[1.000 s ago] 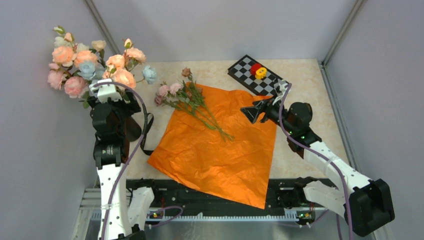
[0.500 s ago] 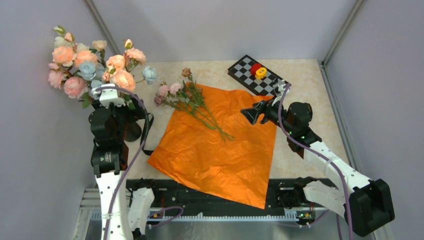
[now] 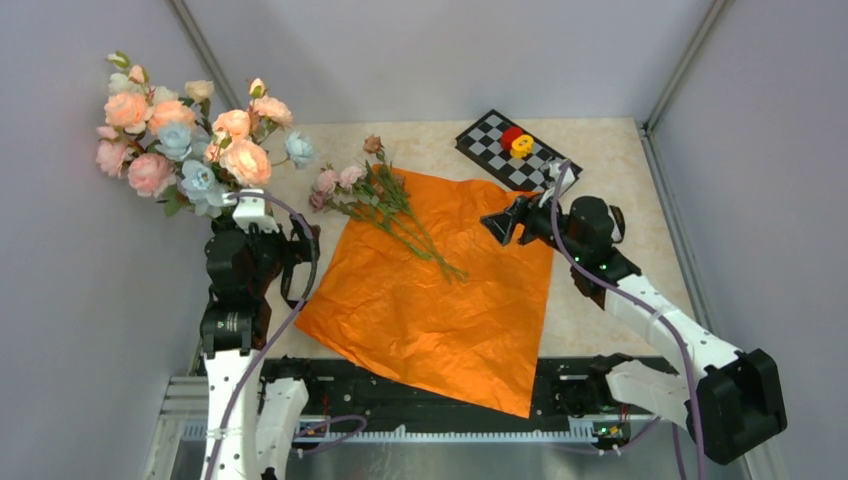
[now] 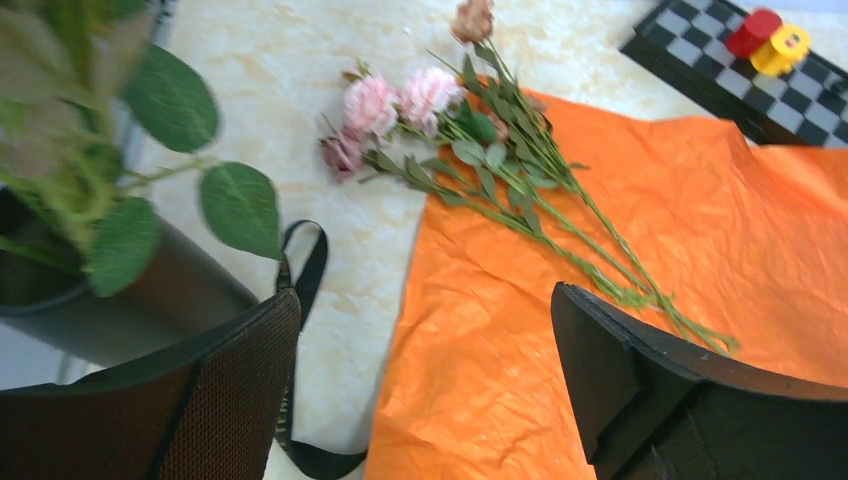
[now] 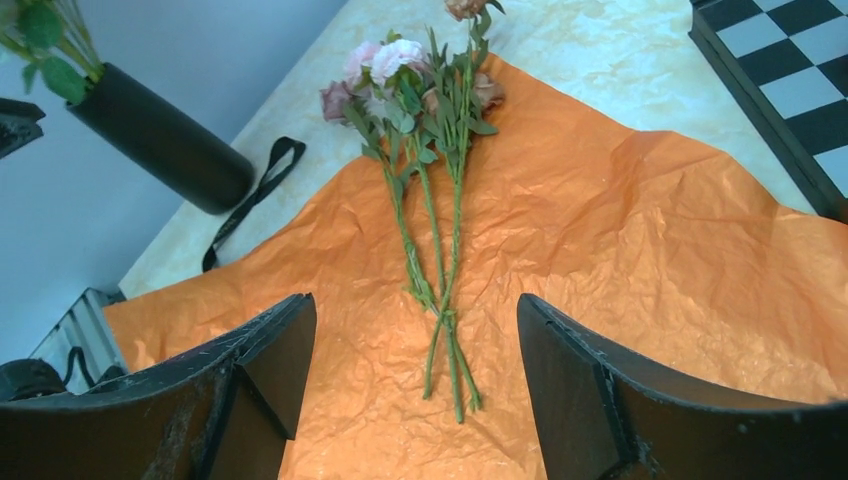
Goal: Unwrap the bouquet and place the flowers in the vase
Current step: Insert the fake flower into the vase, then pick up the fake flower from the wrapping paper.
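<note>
The bouquet is unwrapped: its orange paper (image 3: 440, 300) lies flat on the table with a few thin-stemmed flowers (image 3: 385, 205) on its far left corner. Many pastel blooms (image 3: 180, 130) stand in the black vase (image 5: 160, 140), which my left arm mostly hides in the top view. My left gripper (image 4: 425, 340) is open and empty beside the vase (image 4: 130, 300), facing the paper's left edge. My right gripper (image 5: 415, 340) hangs open and empty over the paper, just short of the stem ends (image 5: 450, 380). From above it sits near the paper's right corner (image 3: 505, 225).
The black ribbon (image 4: 305, 265) lies loose on the table between the vase and the paper. A checkerboard (image 3: 515, 148) with a red and a yellow piece sits at the back right. Grey walls close in the left, back and right sides.
My left gripper opened fully and drew back from the bunch in the vase toward the paper. A pale-blue bloom now shows low in that bunch. The right gripper shifted slightly.
</note>
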Robot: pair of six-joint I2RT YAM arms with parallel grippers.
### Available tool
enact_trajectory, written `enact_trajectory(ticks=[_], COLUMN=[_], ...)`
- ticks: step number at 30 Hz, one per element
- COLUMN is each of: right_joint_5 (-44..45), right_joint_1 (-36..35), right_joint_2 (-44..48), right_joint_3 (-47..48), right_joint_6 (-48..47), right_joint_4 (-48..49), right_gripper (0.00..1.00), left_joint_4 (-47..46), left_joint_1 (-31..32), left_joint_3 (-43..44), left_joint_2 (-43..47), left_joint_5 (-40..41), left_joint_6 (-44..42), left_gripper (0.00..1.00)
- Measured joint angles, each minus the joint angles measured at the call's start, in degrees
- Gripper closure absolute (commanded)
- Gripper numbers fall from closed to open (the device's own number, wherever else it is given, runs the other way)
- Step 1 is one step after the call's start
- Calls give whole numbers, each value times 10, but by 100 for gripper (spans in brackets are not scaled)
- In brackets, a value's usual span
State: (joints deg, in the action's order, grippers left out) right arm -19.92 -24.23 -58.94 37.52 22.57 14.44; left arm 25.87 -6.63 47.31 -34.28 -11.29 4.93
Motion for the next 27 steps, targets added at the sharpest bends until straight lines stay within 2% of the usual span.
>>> enact_trajectory(ticks=[8,14,17,24,27], right_joint_5=[66,88,90,74,72], right_joint_1=[-85,-133,-143,-143,-143], right_joint_2=[-105,-236,-310,-455,-501], right_joint_3=[82,148,188,285,327], right_joint_6=[-20,-19,-8,24,26], right_joint_4=[-59,-84,-96,-116,-126], right_gripper=[32,43,49,53,59], left_joint_4=[-40,-61,-63,-64,-64], left_joint_1=[70,92,93,93,93], left_joint_3=[-53,-65,-66,-66,-66], left_joint_2=[-15,-45,-46,-57,-65], left_joint_5=[-16,-45,-47,-43,-41], left_joint_6=[8,12,12,9,9], left_gripper=[1,1,1,1,1])
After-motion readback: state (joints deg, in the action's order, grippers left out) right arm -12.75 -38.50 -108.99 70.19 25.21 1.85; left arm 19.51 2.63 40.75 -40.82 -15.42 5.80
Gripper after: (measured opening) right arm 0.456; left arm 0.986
